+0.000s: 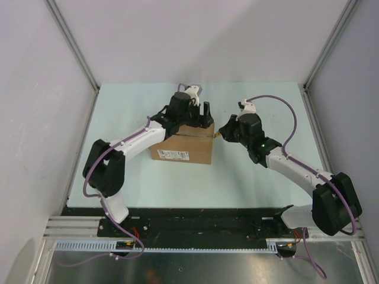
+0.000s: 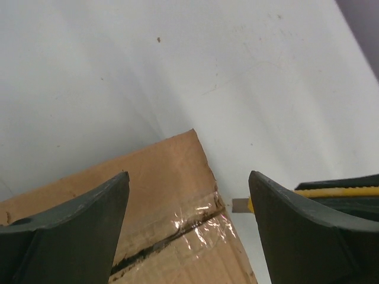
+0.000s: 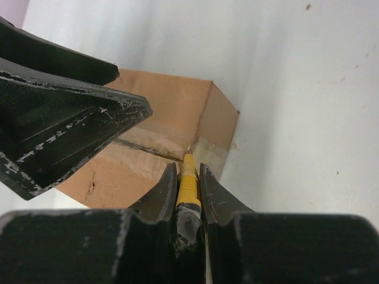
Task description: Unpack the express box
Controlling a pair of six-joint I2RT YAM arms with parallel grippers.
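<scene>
The express box (image 1: pixel 188 146) is a brown carton in the middle of the table, flaps closed, with a white label on its near side. Its taped centre seam (image 2: pixel 177 234) shows in the left wrist view. My left gripper (image 1: pixel 200 114) is open and empty above the box's far right end, its fingers (image 2: pixel 89 225) straddling the seam end. My right gripper (image 1: pixel 224 132) is at the box's right end, shut on the yellow-black utility knife (image 3: pixel 188 180). The knife tip sits at the seam's end on the box (image 3: pixel 177 106). The blade (image 2: pixel 240 205) also shows in the left wrist view.
The pale table (image 1: pixel 254 177) is walled by white panels with metal posts at the back corners. The left gripper's black fingers (image 3: pixel 65 118) hang close above the knife at the box's end. The arm bases stand at the near edge.
</scene>
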